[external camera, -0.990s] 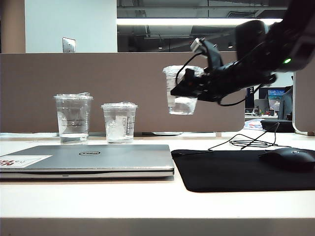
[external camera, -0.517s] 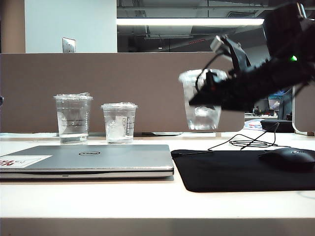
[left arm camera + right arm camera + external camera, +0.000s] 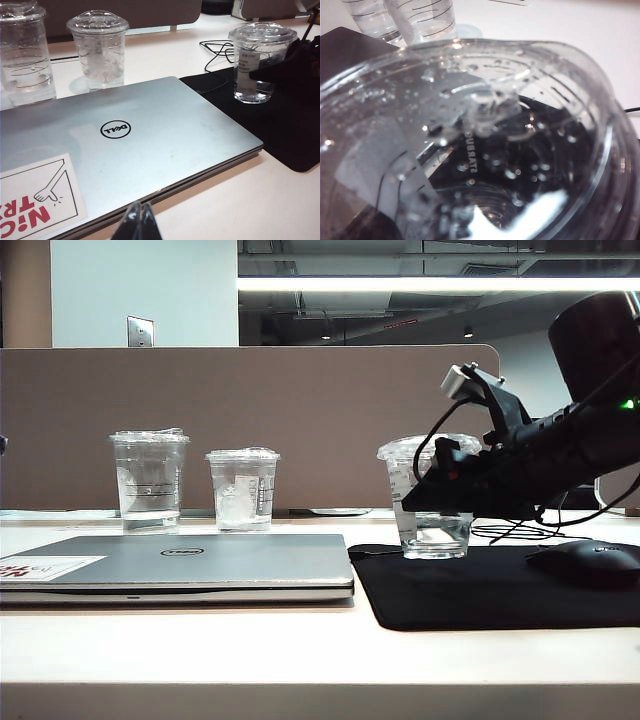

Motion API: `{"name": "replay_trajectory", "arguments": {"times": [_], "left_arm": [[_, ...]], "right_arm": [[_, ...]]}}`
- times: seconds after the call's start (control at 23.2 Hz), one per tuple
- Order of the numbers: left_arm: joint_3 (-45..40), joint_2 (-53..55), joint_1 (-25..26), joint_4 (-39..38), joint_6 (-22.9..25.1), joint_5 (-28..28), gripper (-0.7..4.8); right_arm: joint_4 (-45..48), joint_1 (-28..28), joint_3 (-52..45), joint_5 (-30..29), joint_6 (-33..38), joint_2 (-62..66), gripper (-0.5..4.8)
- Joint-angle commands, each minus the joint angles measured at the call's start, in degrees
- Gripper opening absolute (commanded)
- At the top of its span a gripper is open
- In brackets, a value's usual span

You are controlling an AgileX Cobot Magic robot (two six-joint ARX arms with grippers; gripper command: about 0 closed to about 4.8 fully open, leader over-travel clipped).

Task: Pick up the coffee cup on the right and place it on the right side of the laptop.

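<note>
Being lowered onto mouse pad [image 3: 470, 590]: clear lidded coffee cup [image 3: 432, 495], right end effector [image 3: 445, 485] clasping.

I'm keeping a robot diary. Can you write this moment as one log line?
right gripper: shut on coffee cup | cup: being lowered onto black mouse pad, right of laptop | left gripper: shut, near laptop's front edge

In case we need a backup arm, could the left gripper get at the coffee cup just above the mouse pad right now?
Probably not cleanly. The left gripper sits shut at the laptop's near edge, and the right gripper is already clamped on the coffee cup just above the mouse pad, blocking that side.
</note>
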Motion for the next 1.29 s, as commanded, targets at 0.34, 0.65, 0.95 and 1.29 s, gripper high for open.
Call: {"name": "replay_trajectory", "arguments": {"times": [0.34, 0.65, 0.95, 1.29], "left_arm": [[0.15, 0.00, -0.02, 0.76, 0.24, 0.17, -0.05], [0.15, 0.00, -0.02, 0.74, 0.24, 0.17, -0.05], [0.15, 0.00, 0.00, 0.72, 0.24, 0.17, -0.05], [0.17, 0.00, 0.02, 0.72, 0.24, 0.17, -0.05]], "right_arm": [[6.88, 0.15, 0.37, -0.70, 0.42, 5.20, 3.16], [6.86, 0.15, 0.37, -2.86, 0.44, 5.49, 4.79], [2.36, 0.15, 0.31, -2.82, 0.44, 2.21, 4.79], [-11.67, 0.13, 0.31, 0.42, -0.26, -7.93, 4.79]]}}
